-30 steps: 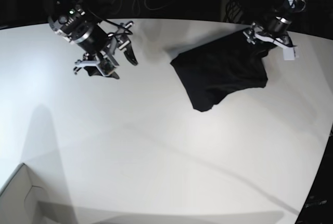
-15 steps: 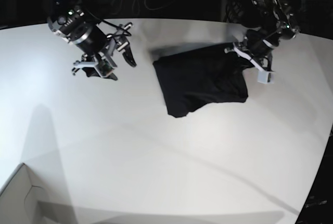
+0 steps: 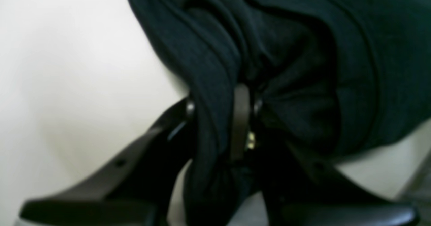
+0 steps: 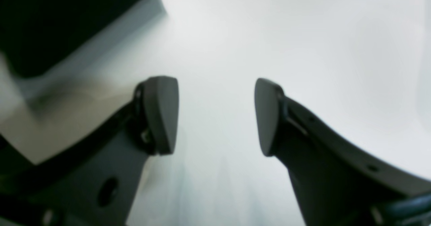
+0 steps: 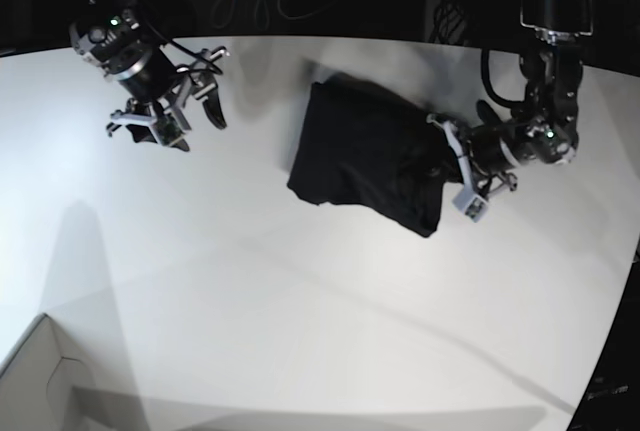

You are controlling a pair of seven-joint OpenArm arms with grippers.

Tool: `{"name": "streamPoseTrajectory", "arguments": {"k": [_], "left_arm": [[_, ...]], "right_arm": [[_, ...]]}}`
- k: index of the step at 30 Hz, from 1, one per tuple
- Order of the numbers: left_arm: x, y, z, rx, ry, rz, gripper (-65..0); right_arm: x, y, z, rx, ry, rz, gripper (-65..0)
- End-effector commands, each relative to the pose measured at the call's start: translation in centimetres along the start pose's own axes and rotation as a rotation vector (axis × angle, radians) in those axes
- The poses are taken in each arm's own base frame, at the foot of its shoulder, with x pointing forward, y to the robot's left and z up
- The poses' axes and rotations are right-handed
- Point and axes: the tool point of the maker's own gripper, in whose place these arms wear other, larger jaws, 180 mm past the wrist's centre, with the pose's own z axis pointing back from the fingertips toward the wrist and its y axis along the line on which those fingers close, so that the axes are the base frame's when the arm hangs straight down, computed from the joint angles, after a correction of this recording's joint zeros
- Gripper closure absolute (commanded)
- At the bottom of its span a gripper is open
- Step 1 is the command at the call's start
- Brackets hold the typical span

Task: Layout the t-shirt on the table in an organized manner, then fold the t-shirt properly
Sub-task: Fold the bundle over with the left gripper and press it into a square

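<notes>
Your left pincer grips t-shirt at its right end; right pincer open, well apart to the left.

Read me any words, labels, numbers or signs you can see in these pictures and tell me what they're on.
None can be read. The t-shirt is plain black, the table bare white, and the left gripper and right gripper show no markings.

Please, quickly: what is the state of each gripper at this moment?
Left gripper: closed on a bunched fold of the t-shirt.
Right gripper: open, holding nothing, above the table.
</notes>
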Motion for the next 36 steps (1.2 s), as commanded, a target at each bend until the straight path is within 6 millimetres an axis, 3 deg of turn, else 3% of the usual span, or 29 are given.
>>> {"name": "streamPoseTrajectory", "arguments": {"k": [1, 11, 16, 24, 30, 36], "left_arm": [[0.9, 0.3, -0.3, 0.017, 0.024, -0.084, -0.2], [9.3, -5.2, -5.2, -0.029, 0.013, -0.679, -0.2], [11.5, -7.3, -7.6, -0.043, 0.069, -0.892, -0.2], [13.2, -10.9, -10.8, -0.11, 0.147, -1.099, -0.2], [14.1, -12.4, -11.4, -0.127, 0.148, -1.169, -0.4], [15.0, -12.6, -11.3, -0.121, 0.133, -1.177, -0.6]], "right_arm": [[1.5, -0.6, 0.3, -0.009, -0.059, 0.002, -36.3], [-0.4, -2.7, 2.0, -0.082, -0.013, -0.019, -36.3], [-2.1, -3.5, 3.2, -0.125, 0.026, -0.05, -36.3], [-4.1, -4.2, 4.6, -0.189, 0.063, -0.12, -36.3], [-5.1, -4.7, 5.5, -0.241, 0.076, -0.175, -36.2], [-4.5, -4.6, 5.7, -0.249, 0.064, -0.178, -36.2]]}}
